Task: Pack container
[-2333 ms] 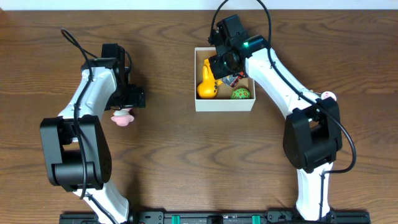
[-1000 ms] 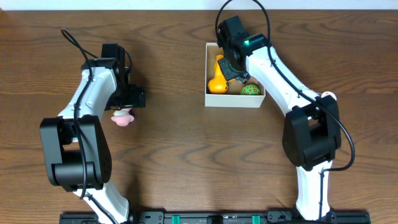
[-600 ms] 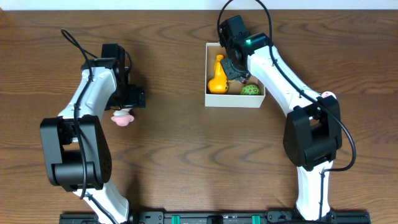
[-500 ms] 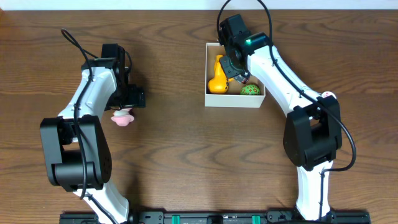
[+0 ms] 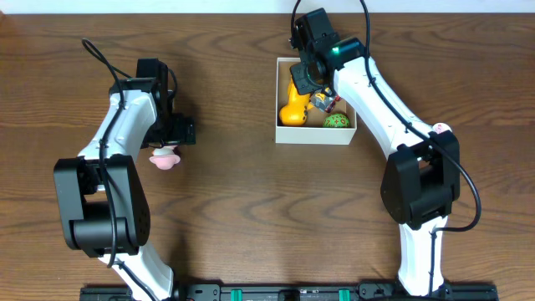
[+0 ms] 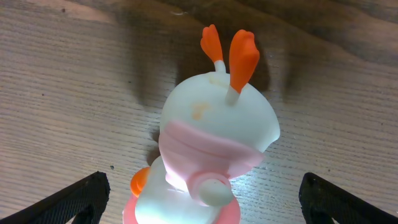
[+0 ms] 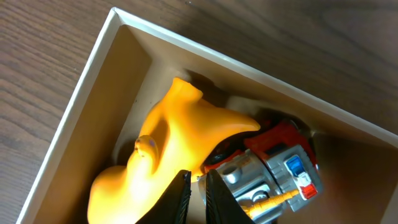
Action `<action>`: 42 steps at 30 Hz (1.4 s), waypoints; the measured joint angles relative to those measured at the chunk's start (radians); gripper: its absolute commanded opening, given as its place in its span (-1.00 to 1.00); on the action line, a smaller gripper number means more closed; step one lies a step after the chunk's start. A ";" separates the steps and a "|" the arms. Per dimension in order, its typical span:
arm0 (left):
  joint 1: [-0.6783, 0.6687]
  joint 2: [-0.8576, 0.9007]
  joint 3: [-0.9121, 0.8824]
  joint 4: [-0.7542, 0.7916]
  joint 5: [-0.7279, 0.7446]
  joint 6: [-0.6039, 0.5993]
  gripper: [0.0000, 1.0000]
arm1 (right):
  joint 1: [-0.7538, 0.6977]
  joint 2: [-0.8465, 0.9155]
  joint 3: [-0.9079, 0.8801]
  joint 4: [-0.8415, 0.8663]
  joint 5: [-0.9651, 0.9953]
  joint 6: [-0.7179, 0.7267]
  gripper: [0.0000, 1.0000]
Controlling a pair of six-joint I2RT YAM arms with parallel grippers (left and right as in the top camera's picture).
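The container [image 5: 313, 138], a shallow white box with a tan inside, sits at the back right of the table. It holds a yellow duck-like toy [image 5: 294, 107], a grey and red robot toy [image 5: 324, 104] and a green ball [image 5: 337, 121]. My right gripper [image 5: 308, 77] hovers over the box's back part, shut and empty; in the right wrist view its fingers [image 7: 196, 199] meet just above the yellow toy [image 7: 168, 149] and robot toy [image 7: 280, 168]. My left gripper [image 6: 202, 199] is open, its fingers astride a white and pink toy with orange ears [image 6: 211, 143], also seen from overhead [image 5: 165, 158].
A small pink and white object [image 5: 440, 129] lies by the right arm's elbow. The table is dark brown wood [image 5: 251, 209]. The arm bases stand at the front edge.
The box was shifted right and back early on. Since then my right gripper has lifted and drawn back a little, uncovering the robot toy. The left arm has not moved.
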 measured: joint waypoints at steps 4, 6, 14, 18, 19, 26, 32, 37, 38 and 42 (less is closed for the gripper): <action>0.000 0.000 0.000 0.000 0.000 0.000 0.96 | 0.000 0.000 0.000 -0.001 -0.006 0.006 -0.77; 0.000 0.000 0.000 0.000 0.000 0.000 0.96 | 0.000 0.000 0.000 -0.005 -0.006 0.007 -0.78; 0.000 0.000 0.000 0.000 0.000 0.000 0.96 | 0.000 0.000 -0.002 -0.029 -0.007 0.011 -0.84; 0.000 0.000 0.000 0.000 0.000 0.000 0.96 | 0.000 0.003 -0.003 -0.073 -0.008 0.011 -0.85; 0.000 0.000 0.000 0.000 0.000 0.000 0.96 | 0.000 0.005 -0.003 -0.077 -0.008 0.011 -0.85; 0.000 0.000 0.000 0.000 0.000 0.000 0.96 | 0.000 0.029 -0.005 -0.082 -0.010 0.012 -0.85; 0.000 0.000 0.000 0.000 0.000 0.000 0.96 | 0.000 0.031 -0.008 -0.092 -0.010 0.015 -0.86; 0.000 0.000 0.000 0.000 0.000 0.000 0.96 | -0.005 0.031 -0.035 -0.114 0.007 0.015 -0.88; 0.000 0.000 0.000 0.000 0.000 0.000 0.96 | -0.006 0.031 -0.039 -0.118 0.013 0.015 -0.88; 0.000 0.000 0.000 0.000 0.000 0.000 0.96 | -0.021 0.031 -0.043 -0.125 0.018 0.015 -0.88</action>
